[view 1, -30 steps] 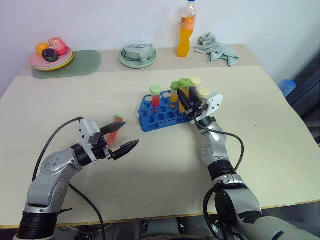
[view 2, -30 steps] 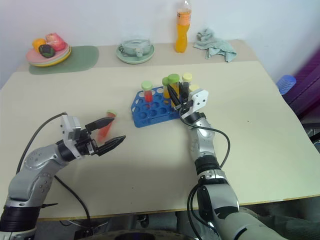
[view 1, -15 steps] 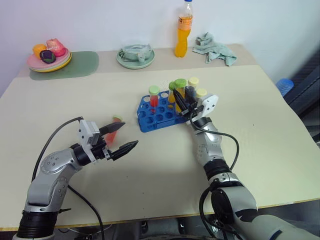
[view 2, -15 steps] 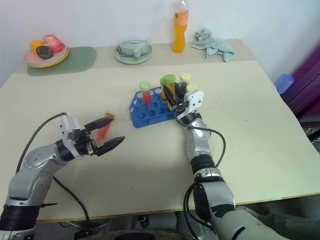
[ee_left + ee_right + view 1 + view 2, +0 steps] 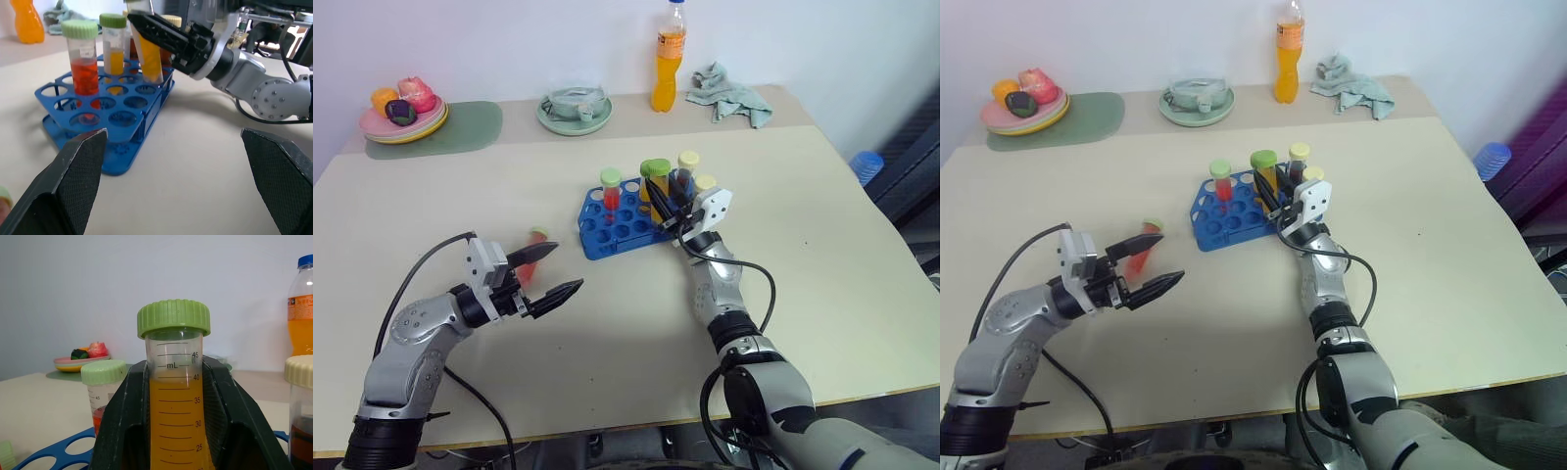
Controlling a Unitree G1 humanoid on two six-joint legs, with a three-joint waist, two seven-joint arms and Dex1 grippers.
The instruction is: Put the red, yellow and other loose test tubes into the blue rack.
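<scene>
The blue rack stands mid-table with several capped tubes upright in it, one red. My right gripper is shut on a green-capped yellow tube, tilted over the rack's right end. I cannot tell whether the tube's tip is in a hole. In the left wrist view the held tube hangs just above the rack. My left gripper stands open and level to the left of the rack. A loose red tube with a green cap lies on the table just behind its fingers, untouched.
At the back of the table stand an orange drink bottle, a crumpled cloth, a pale green plate with a bowl and a plate of fruit on a green mat. A blue object sits beyond the right edge.
My right gripper has carried the yellow tube a little to the left, further over the rack. The left gripper has stayed open in place.
</scene>
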